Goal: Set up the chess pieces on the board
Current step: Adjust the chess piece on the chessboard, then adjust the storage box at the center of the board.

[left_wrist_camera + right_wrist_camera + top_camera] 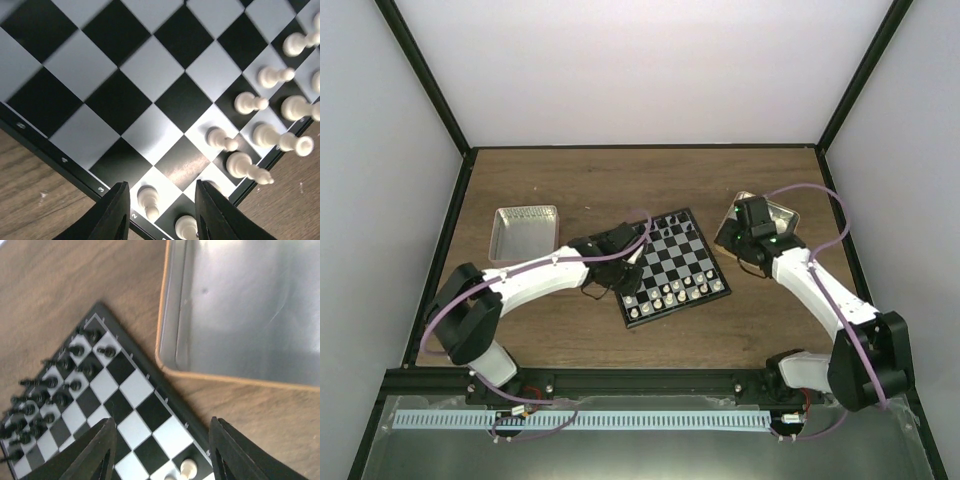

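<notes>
Well, in the top external view my left pincer [628,280] hangs over the left edge of the board [688,250], which lies mid-desk [580,180], with cream chess pieces [672,293] lining its near side. My right pincer [735,252] sits just beside the board's right edge, over a tray [786,216].

Through the left wrist, my left pincer [161,187] is spread apart. One cream pawn [148,200] stands between the fingers, and I cannot tell if they touch it. More cream pieces stand to the right.

Through the right wrist, my right pincer [162,422] gapes wide, gripping nothing, above the board's edge. Black chessmen [60,385] crowd the left, and the tray's rim lies near the board's corner
</notes>
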You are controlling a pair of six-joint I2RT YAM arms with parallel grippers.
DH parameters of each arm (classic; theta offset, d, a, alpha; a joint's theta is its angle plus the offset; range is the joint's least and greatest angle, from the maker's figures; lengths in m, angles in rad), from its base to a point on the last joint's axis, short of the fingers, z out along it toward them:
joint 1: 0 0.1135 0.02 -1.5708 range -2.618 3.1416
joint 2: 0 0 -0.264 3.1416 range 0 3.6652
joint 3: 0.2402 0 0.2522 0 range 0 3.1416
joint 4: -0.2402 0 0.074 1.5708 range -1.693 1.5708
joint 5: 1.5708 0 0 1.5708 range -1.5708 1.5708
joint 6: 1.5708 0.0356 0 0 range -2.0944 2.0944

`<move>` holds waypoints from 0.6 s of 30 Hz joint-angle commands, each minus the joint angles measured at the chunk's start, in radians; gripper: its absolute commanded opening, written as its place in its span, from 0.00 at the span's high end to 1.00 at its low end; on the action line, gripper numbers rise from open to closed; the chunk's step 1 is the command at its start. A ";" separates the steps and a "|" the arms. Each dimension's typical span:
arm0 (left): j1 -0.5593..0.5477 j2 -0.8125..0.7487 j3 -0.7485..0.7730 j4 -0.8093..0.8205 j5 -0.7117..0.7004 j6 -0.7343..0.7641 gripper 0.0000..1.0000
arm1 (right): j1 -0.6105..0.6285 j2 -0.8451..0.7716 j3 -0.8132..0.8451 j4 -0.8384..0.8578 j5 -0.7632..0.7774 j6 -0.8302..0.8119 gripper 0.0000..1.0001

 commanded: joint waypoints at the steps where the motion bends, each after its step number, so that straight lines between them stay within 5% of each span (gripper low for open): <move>1: 0.011 -0.066 0.022 0.044 -0.082 -0.029 0.61 | -0.092 -0.003 0.052 0.071 -0.025 -0.022 0.44; 12: 0.156 -0.175 0.101 0.127 -0.090 -0.004 0.53 | -0.371 0.227 0.185 0.064 -0.069 -0.063 0.21; 18: 0.315 -0.111 0.212 0.084 -0.056 0.080 0.53 | -0.413 0.472 0.411 -0.013 -0.066 0.147 0.18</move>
